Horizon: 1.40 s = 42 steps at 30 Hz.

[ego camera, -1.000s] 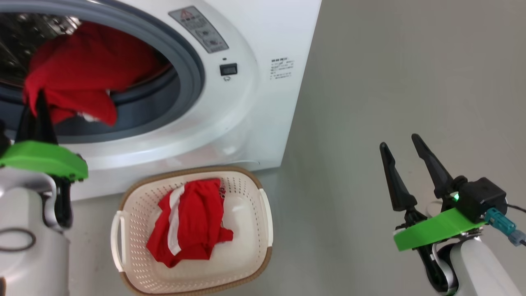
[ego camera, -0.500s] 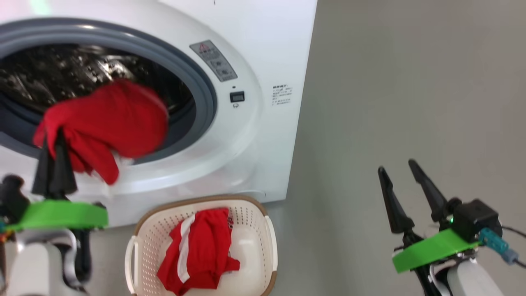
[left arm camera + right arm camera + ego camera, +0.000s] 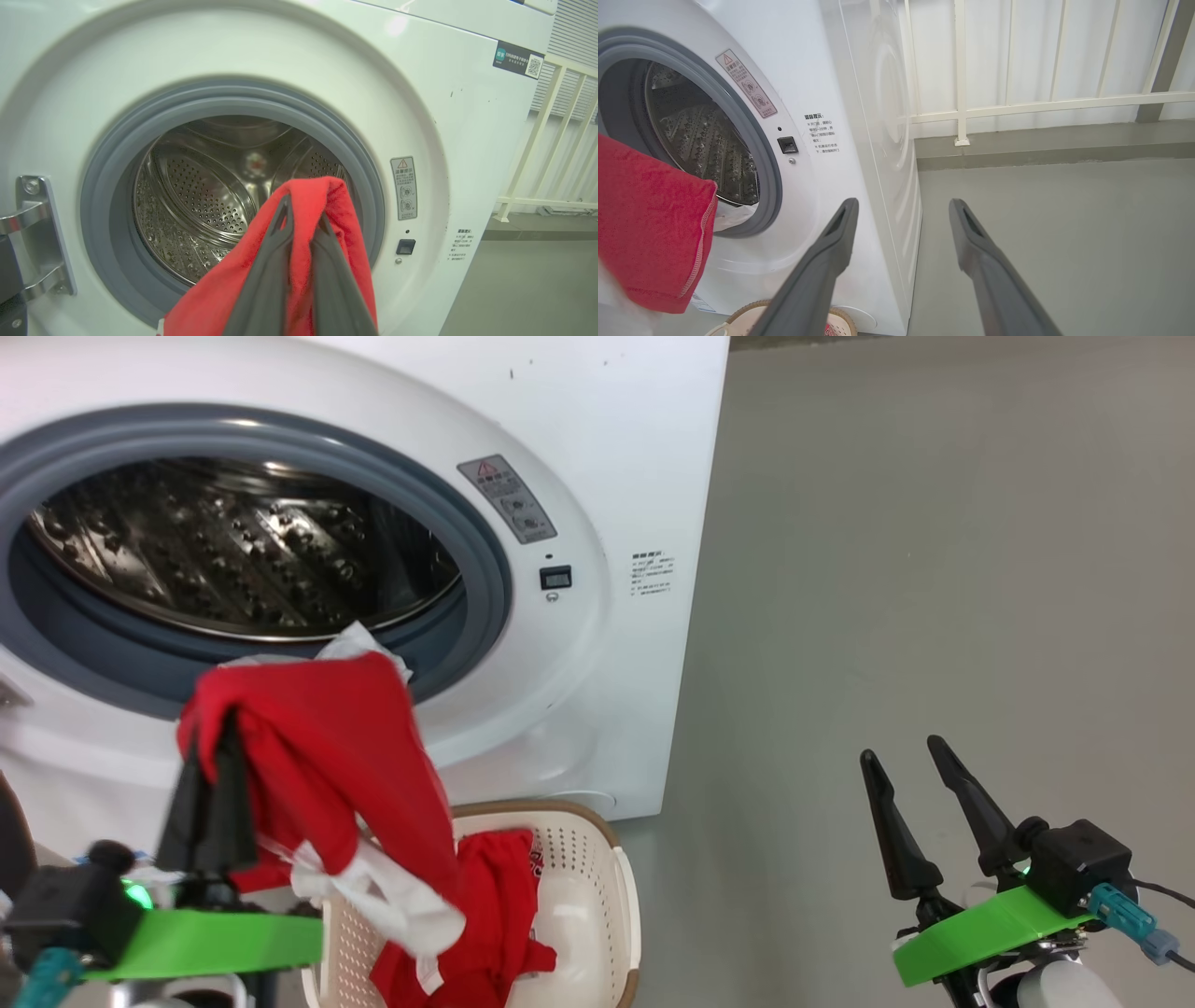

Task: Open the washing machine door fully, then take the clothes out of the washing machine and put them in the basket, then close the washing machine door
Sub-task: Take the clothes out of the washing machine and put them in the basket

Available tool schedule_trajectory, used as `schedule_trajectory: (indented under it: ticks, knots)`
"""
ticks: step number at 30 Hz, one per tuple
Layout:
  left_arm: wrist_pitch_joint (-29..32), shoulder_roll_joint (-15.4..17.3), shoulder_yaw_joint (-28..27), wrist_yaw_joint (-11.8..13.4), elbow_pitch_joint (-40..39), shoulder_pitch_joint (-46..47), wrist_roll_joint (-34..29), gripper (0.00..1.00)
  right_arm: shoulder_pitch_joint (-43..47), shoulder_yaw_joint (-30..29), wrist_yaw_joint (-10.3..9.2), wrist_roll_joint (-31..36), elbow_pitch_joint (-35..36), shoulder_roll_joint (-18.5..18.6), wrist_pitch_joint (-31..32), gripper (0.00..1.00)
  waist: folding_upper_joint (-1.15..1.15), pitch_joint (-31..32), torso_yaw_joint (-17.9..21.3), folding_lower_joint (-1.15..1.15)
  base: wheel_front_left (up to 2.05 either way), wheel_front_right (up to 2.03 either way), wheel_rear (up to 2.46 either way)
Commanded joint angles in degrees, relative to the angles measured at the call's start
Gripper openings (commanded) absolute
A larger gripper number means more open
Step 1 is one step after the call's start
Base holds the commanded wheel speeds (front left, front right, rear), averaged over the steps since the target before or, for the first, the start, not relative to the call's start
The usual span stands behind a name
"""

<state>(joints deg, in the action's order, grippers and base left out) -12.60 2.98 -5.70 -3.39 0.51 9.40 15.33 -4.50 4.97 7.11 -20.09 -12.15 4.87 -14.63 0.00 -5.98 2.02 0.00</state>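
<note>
The white washing machine stands with its mouth uncovered and its steel drum bare inside. My left gripper is shut on a red garment with white trim, which hangs in front of the opening, above the basket's left part. In the left wrist view the closed fingers pinch a fold of that red fabric. The cream basket sits on the floor below the machine and holds another red garment. My right gripper stands open and empty at the lower right. The washing machine door is out of view.
A metal door hinge is bolted to the left of the opening. Grey floor stretches right of the machine. A white railing runs behind the machine along a low kerb.
The head camera has tilted up. My left gripper has drawn the red garment out of the drum and up in front of the machine, over the basket. The right gripper has hardly moved.
</note>
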Motion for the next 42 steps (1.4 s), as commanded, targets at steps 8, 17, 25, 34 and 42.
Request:
schedule_trajectory:
  ticks: [8,17,25,34,42]
  knots:
    - [0.16,0.17,2.27,0.76,3.18,-0.32,3.32,0.0,-1.88,2.01,0.37,-0.03,1.71,0.91,-0.37,1.0,0.0,-3.46,-0.51,0.0,0.0,0.0,0.0]
    - [-0.89,-0.06,6.11,-0.61,22.75,8.17,9.18,0.0,-4.68,2.88,0.37,-0.27,1.87,1.2,-0.37,1.0,0.0,-9.42,0.62,0.0,0.0,0.0,0.0]
    - [-1.69,-0.09,7.56,-1.6,43.41,18.13,13.21,0.0,-8.04,3.35,0.37,-0.53,2.03,0.87,-0.37,1.0,0.0,-15.7,2.2,0.0,0.0,0.0,0.0]
    - [0.02,-0.1,8.22,-3.35,61.38,27.17,18.88,0.0,-10.67,4.28,0.37,-2.19,1.44,0.09,-0.37,1.0,0.0,-21.02,4.58,0.0,0.0,0.0,0.0]
    - [4.92,1.21,11.98,-3.87,70.44,32.0,17.33,0.0,-12.28,5.85,0.37,-3.53,0.48,-0.39,-0.37,1.0,0.0,-24.26,6.58,0.0,0.0,0.0,0.0]
